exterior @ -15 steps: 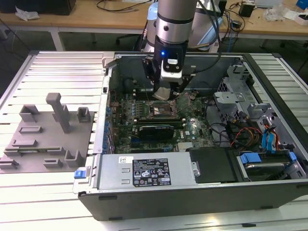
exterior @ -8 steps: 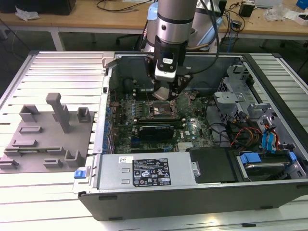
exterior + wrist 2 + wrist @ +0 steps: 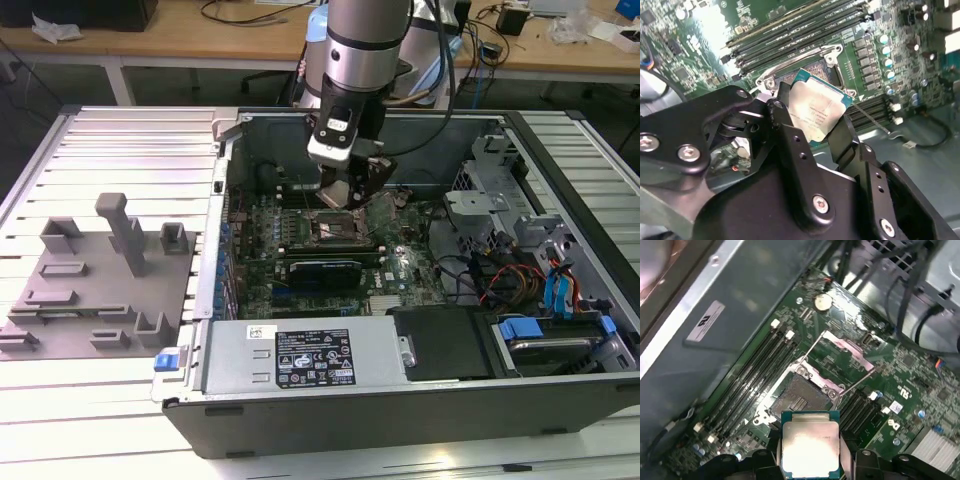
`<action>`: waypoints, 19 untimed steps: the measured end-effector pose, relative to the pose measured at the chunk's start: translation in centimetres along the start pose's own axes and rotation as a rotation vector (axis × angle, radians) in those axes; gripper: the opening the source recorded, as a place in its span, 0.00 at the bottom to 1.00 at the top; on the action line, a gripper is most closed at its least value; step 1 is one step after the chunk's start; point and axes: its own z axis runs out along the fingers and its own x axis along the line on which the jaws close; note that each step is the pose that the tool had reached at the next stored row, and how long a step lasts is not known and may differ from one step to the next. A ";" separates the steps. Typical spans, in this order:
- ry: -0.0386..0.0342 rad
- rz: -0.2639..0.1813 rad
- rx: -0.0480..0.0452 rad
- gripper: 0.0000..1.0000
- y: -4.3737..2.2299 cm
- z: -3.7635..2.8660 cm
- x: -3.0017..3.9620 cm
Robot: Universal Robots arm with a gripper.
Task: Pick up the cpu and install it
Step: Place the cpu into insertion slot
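One cpu (image 3: 818, 111) (image 3: 810, 447), a flat square chip with a silvery top and a thin blue-green rim, is clamped between the two black fingers (image 3: 790, 145) of the gripper (image 3: 812, 120) (image 3: 810, 462). Opposite edges of the chip are pressed by one finger each, and its metal top is left uncovered in both wrist views. The cpu is held in the air, just above the near edge of one open socket (image 3: 800, 397) (image 3: 815, 70), and is not seated in it.

The socket's hinged metal frame (image 3: 846, 349) is seen folded back, and two thin wire levers (image 3: 856, 381) are seen raised beside it. Long dark memory slots (image 3: 752, 372) are laid in groups along two opposite sides of the socket; four can be counted in the nearer group, while the count of the other group cannot be told. One round silver coin cell (image 3: 822, 301) is set further along the green motherboard (image 3: 910, 370).

In the exterior view, the gripper (image 3: 350, 192) is lowered into one open computer case (image 3: 400, 415), over the socket (image 3: 335, 228). One black card (image 3: 325, 272) is plugged in just in front of it, and one grey power supply (image 3: 310, 358) is mounted along the case's near wall. The case is carried by the slatted metal counter (image 3: 120, 140), across its middle and towards the exterior view's right edge. One grey fixture plate (image 3: 100, 285) with several raised blocks is placed beside the case, near the counter's edge at the exterior view's left.
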 end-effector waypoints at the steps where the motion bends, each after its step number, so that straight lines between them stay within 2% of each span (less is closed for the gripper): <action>1: 0.0001 0.016 -0.0003 0.55 0.00 0.00 0.00; 7: 0.0005 0.128 -0.0018 0.55 0.00 0.01 0.00; 10: 0.0008 0.211 -0.0029 0.55 0.00 0.02 0.00; 16: 0.0012 0.316 -0.0044 0.55 0.00 0.04 0.00; 19: 0.0013 0.383 -0.0053 0.55 0.00 0.05 0.00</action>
